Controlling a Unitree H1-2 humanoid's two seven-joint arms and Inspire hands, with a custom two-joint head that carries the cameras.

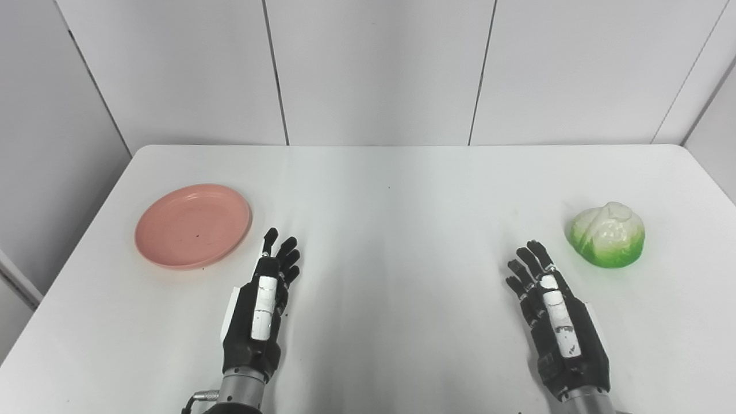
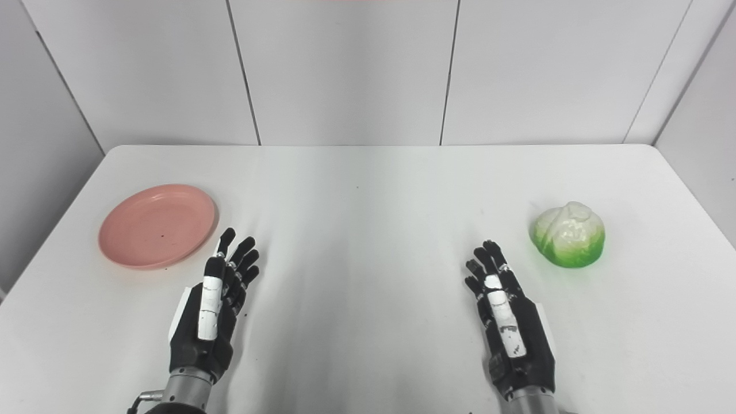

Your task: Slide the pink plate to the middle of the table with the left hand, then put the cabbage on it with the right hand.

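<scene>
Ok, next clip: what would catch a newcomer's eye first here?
Colour first: a pink plate lies empty at the table's left side, and a green-and-white cabbage sits far off at the right. Then the two black hands near the front edge, left hand just right of the plate, right hand just left of the cabbage, both open with fingers spread and touching neither.

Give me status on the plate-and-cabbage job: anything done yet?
Nothing looks done. The pink plate sits at the table's left side, not the middle, and it is empty. The left hand is open just beside it, fingers not touching it. The cabbage lies far right, apart from the open right hand. Left to do: the slide, then the cabbage placement.
</scene>
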